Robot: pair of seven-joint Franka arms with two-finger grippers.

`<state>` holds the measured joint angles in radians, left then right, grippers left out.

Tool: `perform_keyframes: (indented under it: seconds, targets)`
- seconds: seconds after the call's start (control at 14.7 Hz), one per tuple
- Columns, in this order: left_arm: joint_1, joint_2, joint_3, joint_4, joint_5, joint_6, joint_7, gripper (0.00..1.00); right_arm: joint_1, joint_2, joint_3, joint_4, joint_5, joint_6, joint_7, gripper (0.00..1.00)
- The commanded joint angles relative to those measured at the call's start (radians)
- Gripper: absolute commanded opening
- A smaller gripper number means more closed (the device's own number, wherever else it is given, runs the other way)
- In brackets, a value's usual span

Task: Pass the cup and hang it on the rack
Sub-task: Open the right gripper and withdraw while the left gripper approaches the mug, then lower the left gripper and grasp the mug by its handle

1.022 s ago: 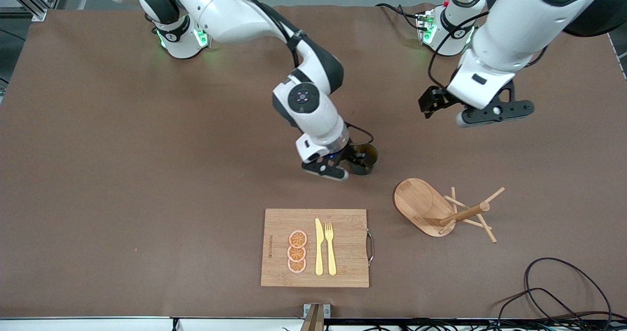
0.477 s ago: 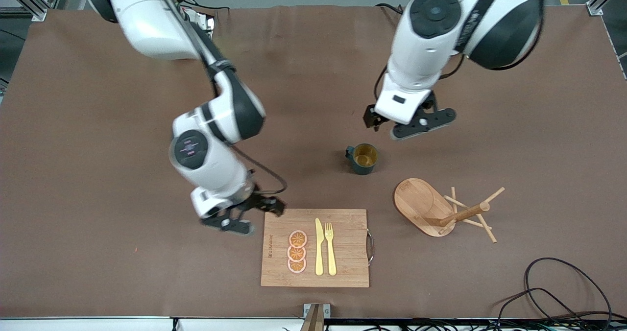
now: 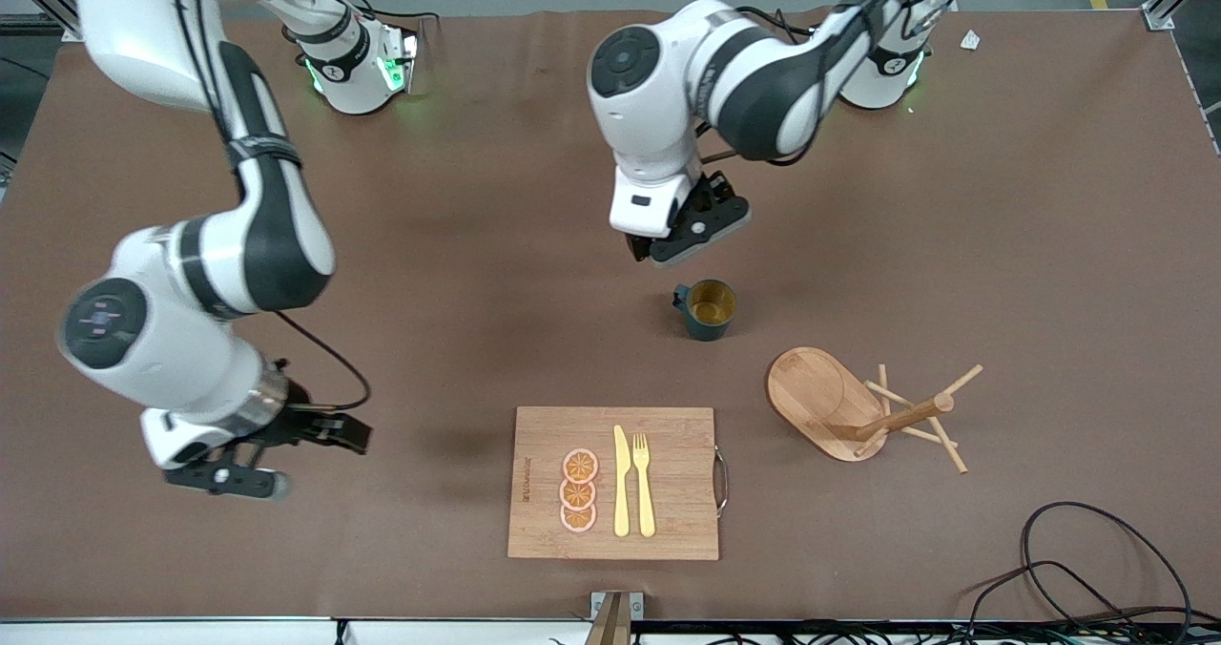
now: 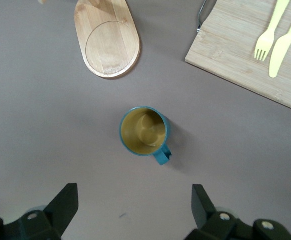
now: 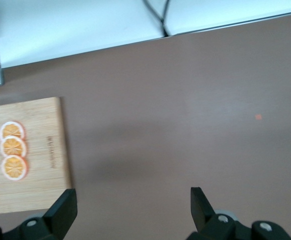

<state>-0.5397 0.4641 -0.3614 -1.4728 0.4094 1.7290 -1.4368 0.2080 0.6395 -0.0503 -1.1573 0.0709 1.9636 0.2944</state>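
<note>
The dark teal cup (image 3: 706, 309) with a mustard-yellow inside stands upright on the brown table, free of both grippers. My left gripper (image 3: 692, 235) hangs open and empty over the table right beside the cup. In the left wrist view the cup (image 4: 144, 131) lies ahead of the open left gripper (image 4: 134, 202), its handle turned toward the fingers. The wooden rack (image 3: 858, 406) stands upright, nearer the front camera than the cup; its oval base (image 4: 108, 42) shows. My right gripper (image 3: 229, 468) is open and empty over bare table toward the right arm's end, as the right wrist view (image 5: 133, 205) also shows.
A bamboo cutting board (image 3: 613, 483) with orange slices (image 3: 578, 490), a yellow knife (image 3: 621, 481) and a fork (image 3: 644, 483) lies near the table's front edge. It shows too in the right wrist view (image 5: 30, 155). Black cables (image 3: 1097, 569) trail at the front corner by the left arm's end.
My right gripper let go of the cup and swung away to the right arm's end of the table. My left gripper moved in over the table beside the cup. The cup stayed put.
</note>
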Motion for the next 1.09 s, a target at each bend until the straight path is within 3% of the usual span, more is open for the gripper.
perform_keyframes:
  seconds: [0.0, 0.2, 0.54, 0.89, 1.02]
  targets:
    - [-0.066, 0.071, 0.002, 0.026, 0.11, -0.003, -0.143, 1.0, -0.061, -0.141, 0.021, -0.16, -0.074, 0.001, -0.064, 1.0]
    - [-0.127, 0.149, 0.002, 0.026, 0.253, -0.005, -0.302, 1.0, -0.105, -0.245, 0.021, -0.238, -0.1, -0.012, -0.145, 1.0]
    - [-0.178, 0.231, 0.013, 0.02, 0.391, -0.034, -0.48, 1.0, -0.168, -0.415, 0.023, -0.363, -0.097, -0.069, -0.204, 1.0]
    - [-0.207, 0.266, 0.015, 0.012, 0.485, -0.068, -0.689, 0.99, -0.17, -0.526, 0.023, -0.377, -0.097, -0.201, -0.212, 1.0]
    - [-0.216, 0.294, 0.015, 0.014, 0.515, -0.068, -0.798, 0.93, -0.168, -0.547, 0.023, -0.377, -0.097, -0.232, -0.212, 1.0]
